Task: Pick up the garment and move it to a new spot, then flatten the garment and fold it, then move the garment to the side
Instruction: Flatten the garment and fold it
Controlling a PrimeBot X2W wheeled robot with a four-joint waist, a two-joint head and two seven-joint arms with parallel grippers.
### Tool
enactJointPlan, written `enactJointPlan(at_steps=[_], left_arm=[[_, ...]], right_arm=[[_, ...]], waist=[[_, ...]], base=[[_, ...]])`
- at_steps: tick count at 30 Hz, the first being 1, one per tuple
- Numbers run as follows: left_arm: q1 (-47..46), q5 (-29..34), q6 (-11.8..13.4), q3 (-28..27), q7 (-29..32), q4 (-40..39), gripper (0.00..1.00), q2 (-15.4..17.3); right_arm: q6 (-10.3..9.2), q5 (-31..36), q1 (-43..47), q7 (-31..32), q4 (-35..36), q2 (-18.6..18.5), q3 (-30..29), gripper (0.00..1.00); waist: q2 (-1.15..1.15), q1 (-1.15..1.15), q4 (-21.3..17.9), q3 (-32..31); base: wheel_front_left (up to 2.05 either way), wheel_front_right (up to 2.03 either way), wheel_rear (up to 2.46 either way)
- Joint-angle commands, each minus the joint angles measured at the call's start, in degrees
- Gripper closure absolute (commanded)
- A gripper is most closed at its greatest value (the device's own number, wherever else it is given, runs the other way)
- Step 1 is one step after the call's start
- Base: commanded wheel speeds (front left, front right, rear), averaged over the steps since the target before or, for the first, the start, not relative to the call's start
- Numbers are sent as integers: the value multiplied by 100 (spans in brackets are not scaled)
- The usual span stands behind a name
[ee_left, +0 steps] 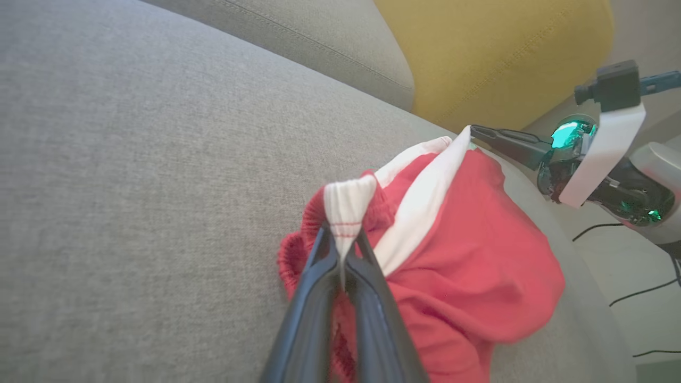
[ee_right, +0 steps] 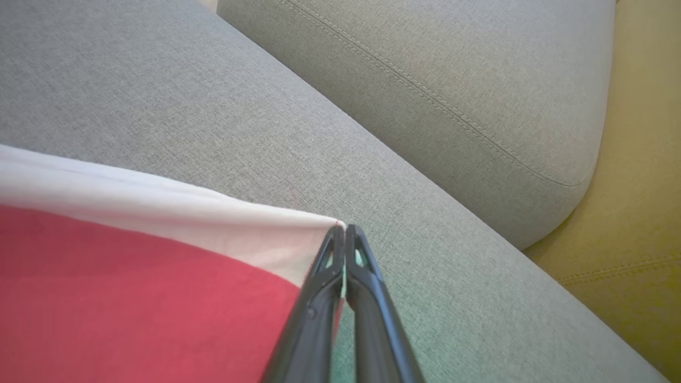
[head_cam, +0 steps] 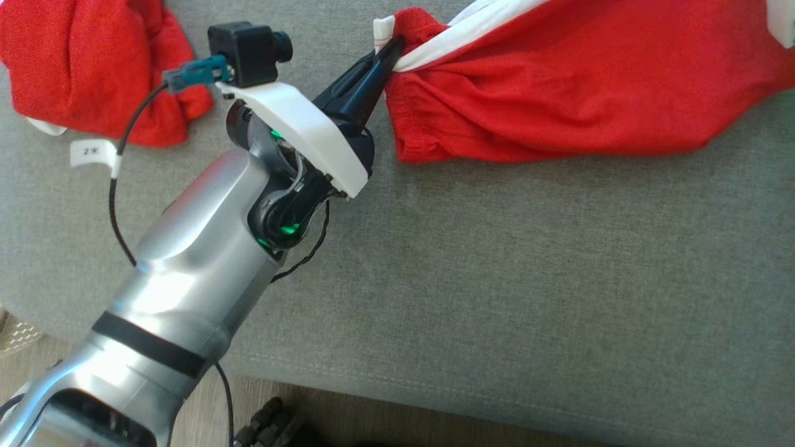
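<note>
Pinching the garment [head_cam: 559,93] at two points: my left gripper [head_cam: 392,48] is clamped on its white ribbed corner, and my right gripper [ee_right: 345,234] is clamped on the tip of the white band. Red fabric sags between the two tips, resting on the grey sofa seat [head_cam: 497,279] below them. Another red cloth [head_cam: 93,62] sits well apart, on the left gripper's outer side.

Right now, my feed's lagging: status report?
Left jaws, right jaws both shut on red fabric garment with white stripe. Second crumpled red cloth bundle apart, left.
</note>
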State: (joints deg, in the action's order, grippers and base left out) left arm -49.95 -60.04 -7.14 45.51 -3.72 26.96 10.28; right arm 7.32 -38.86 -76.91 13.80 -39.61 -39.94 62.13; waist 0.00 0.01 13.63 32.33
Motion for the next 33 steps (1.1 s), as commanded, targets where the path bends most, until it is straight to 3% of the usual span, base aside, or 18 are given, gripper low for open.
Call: enactJointPlan(at_steps=[1,3,4,5,11,19,27,33], left_arm=[[-173,-43,-35,-152,-76,-70,100,137],[-204,-79,-35,-104,-113,-4,100,118],[-214,-105,-35,-86,-120,36,58,107],[-223,-132,-35,-75,-126,84,0,94],[-259,-198,-35,-71,-304,328,0,53],[0,-362,-1,-331,-791,567,0,149],[528,-212,342,-941,-1105,223,0,397],[1038,285,700,-1641,-1125,-378,0,440]], right_arm=[[17,-81,1,-79,29,11,-55,100],[17,-285,42,-89,-85,78,-137,100],[17,-392,63,-106,-157,122,-217,36],[17,-486,93,-88,-216,167,-259,0],[17,-491,101,-490,-447,246,-367,0],[17,-550,616,-1391,-673,409,-601,0],[17,-479,1301,-2493,-676,681,-1010,0],[17,-253,1712,-2808,-664,890,-1510,0]], waist=[[0,-1,23,5],[0,-1,42,14],[0,-1,48,13],[0,-1,56,8],[0,-1,53,-77],[0,-1,-73,-667],[0,-1,-283,-1368],[0,-1,-401,-1743]], base=[[0,0,0],[0,0,0],[0,0,0],[0,0,0],[0,0,0],[0,0,0],[0,0,0],[0,0,0]])
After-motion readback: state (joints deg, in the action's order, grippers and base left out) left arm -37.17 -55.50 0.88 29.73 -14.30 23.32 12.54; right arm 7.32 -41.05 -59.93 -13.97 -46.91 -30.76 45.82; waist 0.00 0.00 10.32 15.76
